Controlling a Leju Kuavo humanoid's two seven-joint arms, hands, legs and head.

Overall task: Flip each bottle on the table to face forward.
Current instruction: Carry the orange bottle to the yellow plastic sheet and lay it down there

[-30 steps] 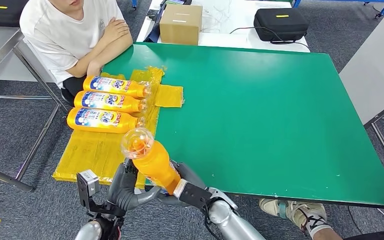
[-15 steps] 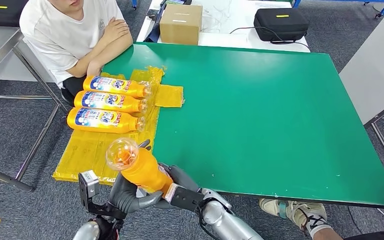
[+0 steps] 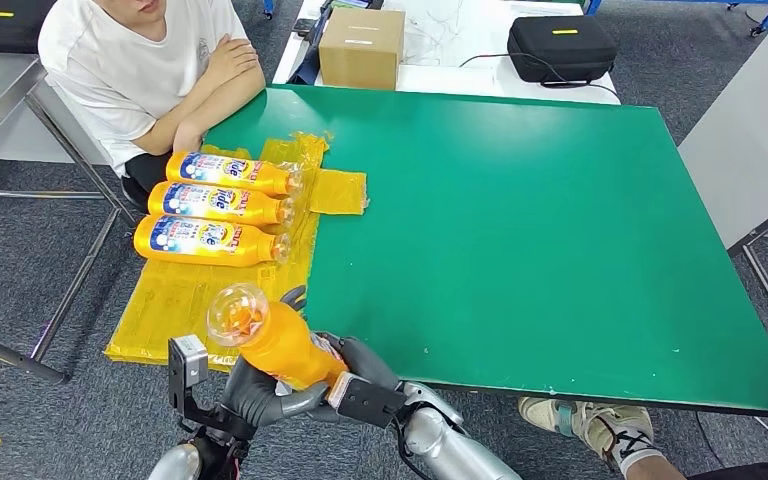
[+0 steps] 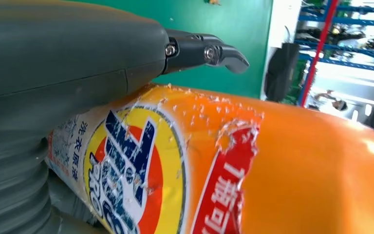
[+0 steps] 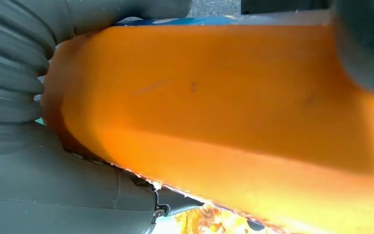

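Note:
An orange detergent bottle [image 3: 282, 342] with a clear cap is held over the near end of the yellow mat [image 3: 175, 300], cap pointing up and away. My left hand [image 3: 260, 388] grips it from the left and my right hand [image 3: 362, 366] holds its base. The left wrist view has the bottle's label [image 4: 141, 180] pressed against my left hand [image 4: 53, 63]. Its plain orange back [image 5: 224, 107] lies in my right hand [image 5: 53, 185]. Three more orange bottles [image 3: 230, 172] [image 3: 222, 203] [image 3: 205, 241] lie side by side on the mat, labels up, caps to the right.
A person [image 3: 150, 70] sits at the far left corner with arms folded on the green table [image 3: 520, 220]. A cardboard box [image 3: 362, 47] and a black case [image 3: 560, 48] stand on a white table behind. A shoe [image 3: 590, 425] shows under the near edge.
Both hands have carried the bottle left and slightly down, from the table's near edge to over the mat's near end. The three lying bottles have not moved.

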